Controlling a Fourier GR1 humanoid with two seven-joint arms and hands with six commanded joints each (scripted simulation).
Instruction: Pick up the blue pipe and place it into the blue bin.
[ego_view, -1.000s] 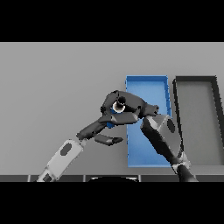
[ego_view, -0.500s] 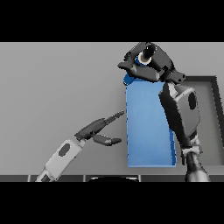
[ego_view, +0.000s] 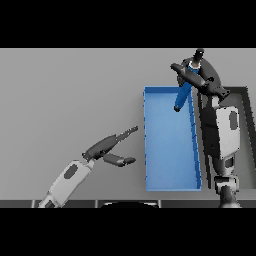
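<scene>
The right hand (ego_view: 200, 75) is at the 1 o'clock part of the smooth grey table (ego_view: 65, 100), above the far end of the blue rectangular bin (ego_view: 170, 170). Its dark fingers are curled around the blue cylindrical pipe (ego_view: 183, 95) and clamp its upper part. The pipe is slim and matte, and it hangs tilted, with its lower end pointing toward 7 o'clock over the far part of the bin. The bin is a long flat tray with thin walls. Just beside it, at 3 o'clock, stands a dark grey bin (ego_view: 245, 95) of similar shape. The left hand (ego_view: 107, 147) is at 7 o'clock, near the blue bin's left wall, with fingers straight, thumb apart, holding nothing.
</scene>
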